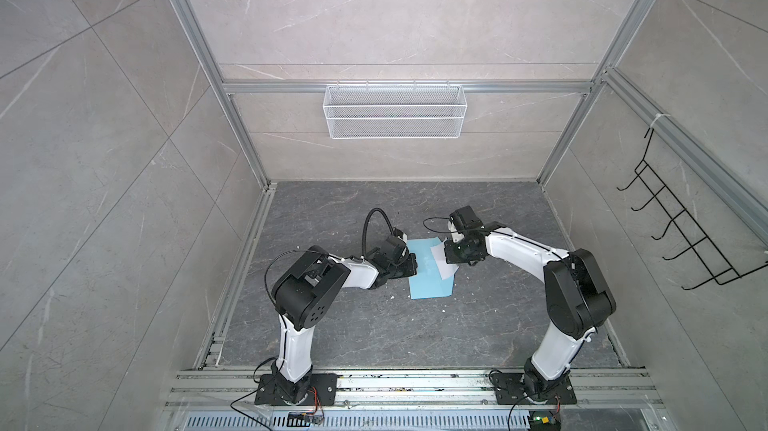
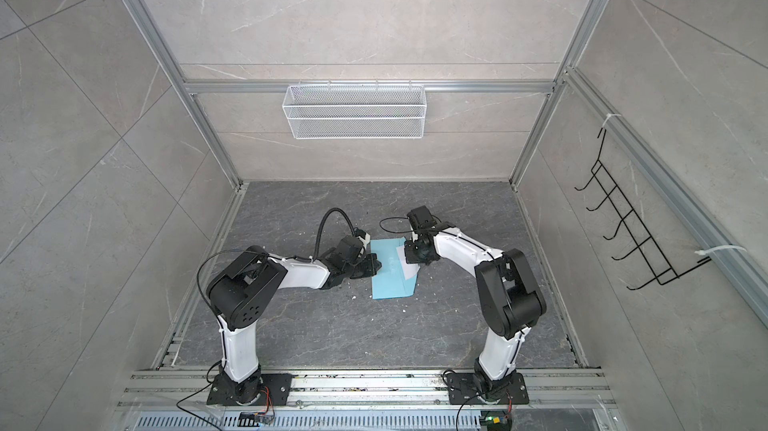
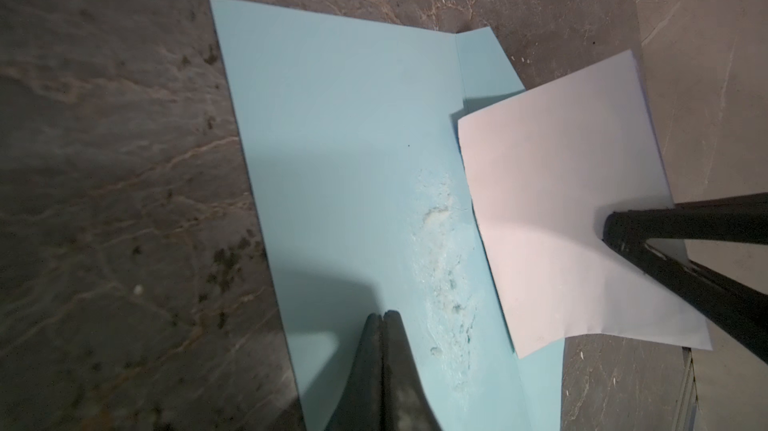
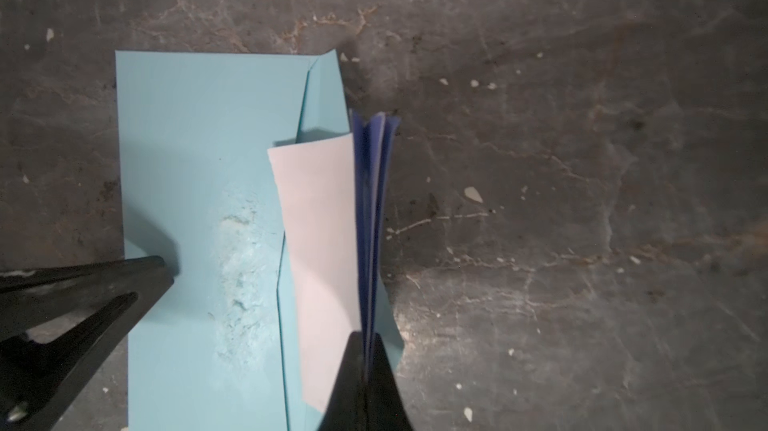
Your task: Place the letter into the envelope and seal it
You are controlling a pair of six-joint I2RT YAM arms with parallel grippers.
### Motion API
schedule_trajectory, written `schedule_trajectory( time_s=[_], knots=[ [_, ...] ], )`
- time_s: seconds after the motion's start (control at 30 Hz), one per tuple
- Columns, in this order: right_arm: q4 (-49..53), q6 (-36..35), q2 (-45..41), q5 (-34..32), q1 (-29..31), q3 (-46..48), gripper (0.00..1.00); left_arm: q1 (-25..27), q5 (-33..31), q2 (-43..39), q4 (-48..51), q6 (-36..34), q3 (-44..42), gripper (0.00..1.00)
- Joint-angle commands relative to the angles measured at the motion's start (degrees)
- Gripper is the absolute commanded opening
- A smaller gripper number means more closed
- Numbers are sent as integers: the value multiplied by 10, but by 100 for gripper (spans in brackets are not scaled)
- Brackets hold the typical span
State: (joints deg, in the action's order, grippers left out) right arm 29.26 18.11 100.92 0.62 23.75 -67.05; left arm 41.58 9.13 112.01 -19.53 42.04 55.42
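- We call it a robot lab cell: aluminium frame (image 1: 270, 87), grey stone-look wall panels (image 1: 83, 138).
- Left arm (image 1: 297, 350), right arm (image 1: 552, 350) bolted to slotted rail (image 1: 415, 385), loose cables (image 1: 245, 406).
- Mesh basket (image 1: 395, 111), black hook rack (image 1: 681, 217) hung up.

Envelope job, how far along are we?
Done: letter folded, right jaws shut on it; envelope lying flat, shut left jaws apparently pinning it. In hand: letter's edge at the open mouth, mostly outside. Left: slide it in, close the flap, seal.
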Motion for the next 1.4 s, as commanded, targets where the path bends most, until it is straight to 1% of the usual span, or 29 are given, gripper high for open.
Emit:
schedule_trajectory(
  time_s=[0.0,0.2,0.3,0.43,0.67,0.97,1.2,1.37],
  knots=[
    [-28,54,-22,-28,-2,23,0,6,-10,32,59,3,-1,0],
    [-34,102,-26,-29,-1,41,0,10,-10,39,57,6,2,0],
    [-18,125,-36,-41,0,42,0,11,-11,40,57,7,2,0],
    [-7,144,-37,-40,0,39,0,11,-11,40,57,8,3,0],
    [-4,169,-17,-35,7,35,0,13,-11,42,57,8,4,0],
    [-5,179,4,-27,25,16,0,15,-11,44,57,8,6,0],
    [-3,201,6,-42,35,19,0,14,-11,44,54,9,4,0],
    [-5,232,-20,-70,37,38,0,14,-11,43,52,8,1,0]
  ],
)
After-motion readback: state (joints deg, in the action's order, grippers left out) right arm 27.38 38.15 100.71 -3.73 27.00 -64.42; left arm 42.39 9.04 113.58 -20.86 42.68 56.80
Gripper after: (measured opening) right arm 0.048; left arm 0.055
